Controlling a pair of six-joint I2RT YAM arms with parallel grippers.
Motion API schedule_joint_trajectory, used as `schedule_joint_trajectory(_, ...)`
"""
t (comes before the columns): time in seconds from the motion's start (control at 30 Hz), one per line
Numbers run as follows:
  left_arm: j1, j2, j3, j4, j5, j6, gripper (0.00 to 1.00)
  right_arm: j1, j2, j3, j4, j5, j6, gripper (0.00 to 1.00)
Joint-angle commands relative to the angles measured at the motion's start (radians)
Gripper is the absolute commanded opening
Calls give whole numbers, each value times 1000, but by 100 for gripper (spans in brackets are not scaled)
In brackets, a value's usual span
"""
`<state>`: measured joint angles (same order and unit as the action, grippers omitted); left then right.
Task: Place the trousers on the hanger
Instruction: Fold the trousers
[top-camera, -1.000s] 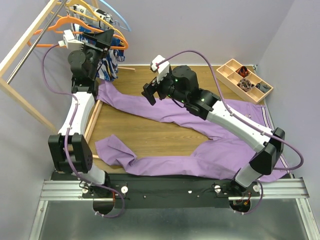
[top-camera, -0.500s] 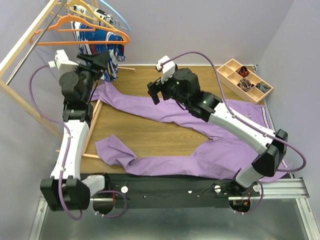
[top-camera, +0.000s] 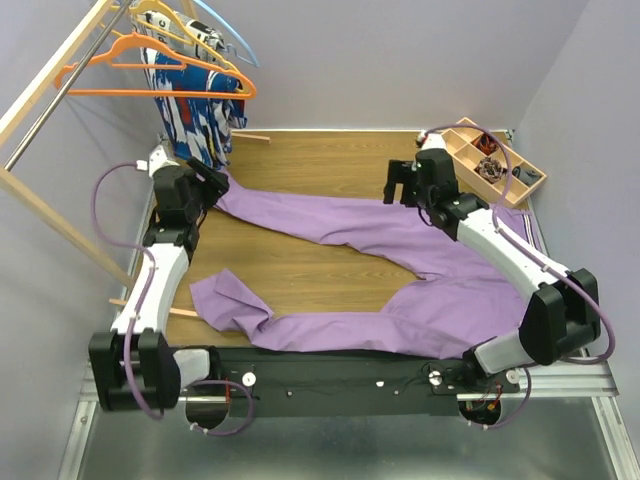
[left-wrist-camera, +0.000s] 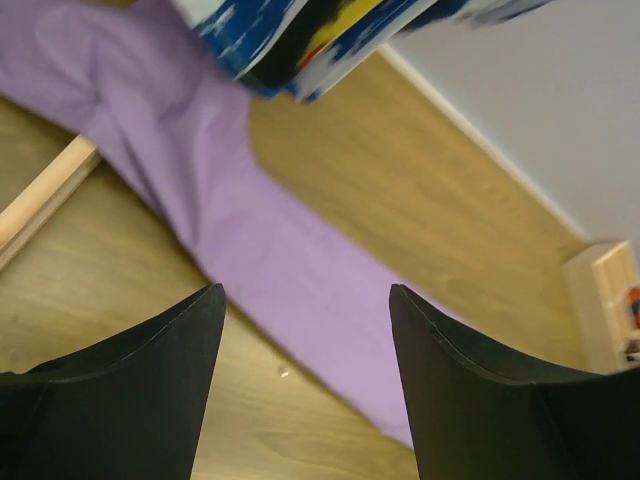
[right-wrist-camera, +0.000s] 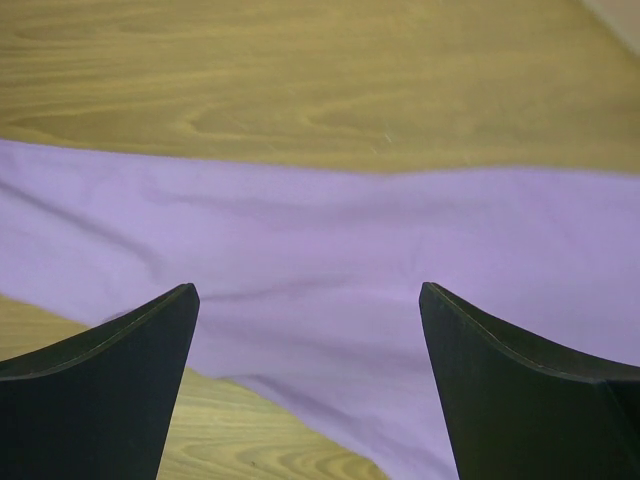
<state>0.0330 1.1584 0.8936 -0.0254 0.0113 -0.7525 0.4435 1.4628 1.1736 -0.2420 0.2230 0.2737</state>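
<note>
Wood-grain surface (top-camera: 300, 160) between lilac walls carries the whole job. The trousers (top-camera: 330, 225) lie flat across it in a wide V, one leg running to the far left corner and the other folded back along the near edge, with the waistband out to the right. The hanger (top-camera: 150, 93) is nowhere near them. It hangs by its hook on the clothes rail (top-camera: 60, 220) at the far left, just in front of a blue, white and red patterned garment (top-camera: 195, 110). Nothing is threaded over its bar yet, so the task looks barely begun.

The left gripper (top-camera: 207, 185) is still well above the table, near the far leg end, fingers apart and empty, probably set to pinch that cuff (the nearest cloth to the rail). The right gripper (top-camera: 400, 182) hovers above the same leg further along, jaws wide with only purple cloth beneath them. It is likely placed to lift or steady the leg's middle.

A second ago the left arm stood much higher, its gripper up beside the hanger and the patterned garment; it has since come down but is still well above the cloth. The right arm has pulled back from mid-surface toward the tray (top-camera: 495, 160) at the right. The trousers themselves lie as before.
</note>
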Motion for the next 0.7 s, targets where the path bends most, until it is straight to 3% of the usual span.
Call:
schedule_joint_trajectory(0.0, 24, 127, 68, -15, -19, 125, 76, -101, -21, -113, -57, 1, 205, 99)
schedule_joint_trajectory(0.23, 74, 356, 229, -33, 72, 209, 78, -193, 22, -229, -63, -7, 317, 98)
schedule_joint_trajectory(0.37, 143, 435, 234, -21, 84, 193, 78, -212, 45, -241, -65, -27, 335, 98)
schedule_joint_trajectory(0.67, 191, 573, 271, 21, 36, 186, 67, -230, 94, -239, -68, -31, 352, 97)
